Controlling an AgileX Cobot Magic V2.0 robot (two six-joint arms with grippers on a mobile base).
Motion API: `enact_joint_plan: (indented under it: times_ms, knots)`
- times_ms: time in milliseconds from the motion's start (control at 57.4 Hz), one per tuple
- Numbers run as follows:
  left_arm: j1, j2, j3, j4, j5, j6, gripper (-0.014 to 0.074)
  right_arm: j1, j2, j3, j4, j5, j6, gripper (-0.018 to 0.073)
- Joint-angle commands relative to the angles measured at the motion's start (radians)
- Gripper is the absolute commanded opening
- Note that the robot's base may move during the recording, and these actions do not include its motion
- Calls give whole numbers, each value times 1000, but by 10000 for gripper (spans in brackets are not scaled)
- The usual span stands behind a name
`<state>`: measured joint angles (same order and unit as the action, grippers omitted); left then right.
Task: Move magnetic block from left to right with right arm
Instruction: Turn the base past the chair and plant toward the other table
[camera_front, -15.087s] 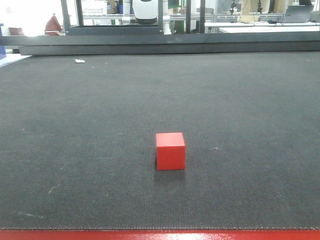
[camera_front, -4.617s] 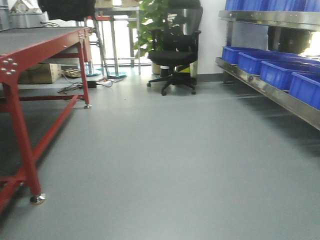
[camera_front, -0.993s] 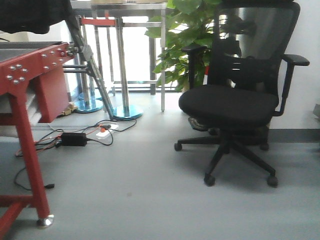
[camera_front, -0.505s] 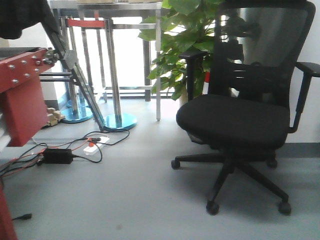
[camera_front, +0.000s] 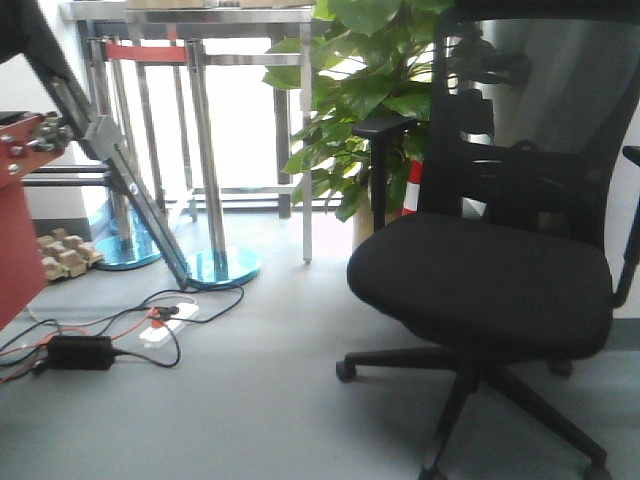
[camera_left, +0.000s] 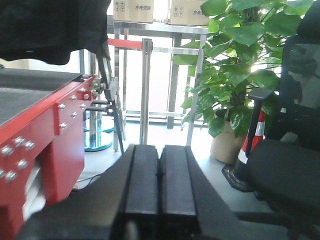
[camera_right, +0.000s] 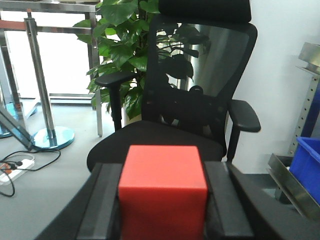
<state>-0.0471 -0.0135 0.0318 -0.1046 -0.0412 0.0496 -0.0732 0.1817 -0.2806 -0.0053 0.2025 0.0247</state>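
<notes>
Though its lower part runs off the bottom edge of the right wrist view and its sides sit behind the fingers (camera_right: 105, 200), the block (camera_right: 162, 185) shows clearly. It is clamped in the right gripper (camera_right: 163, 172), off the floor. That gripper points level at a black chair (camera_right: 200, 115). The front view shows neither block nor arms. The left gripper (camera_left: 160, 152), jaws pressed together on nothing, points level toward a plant (camera_left: 235, 65), beside a red table (camera_left: 45, 125).
</notes>
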Motion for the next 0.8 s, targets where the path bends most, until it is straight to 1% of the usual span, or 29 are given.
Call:
enact_joint_plan:
  times_ms: [0, 784]
  knots:
    - [-6, -7, 1, -5, -91, 2, -126, -7, 14, -30, -12, -87, -5, 253]
    - [-6, -7, 1, -5, -91, 2, -126, -7, 14, -30, -12, -87, -5, 253]
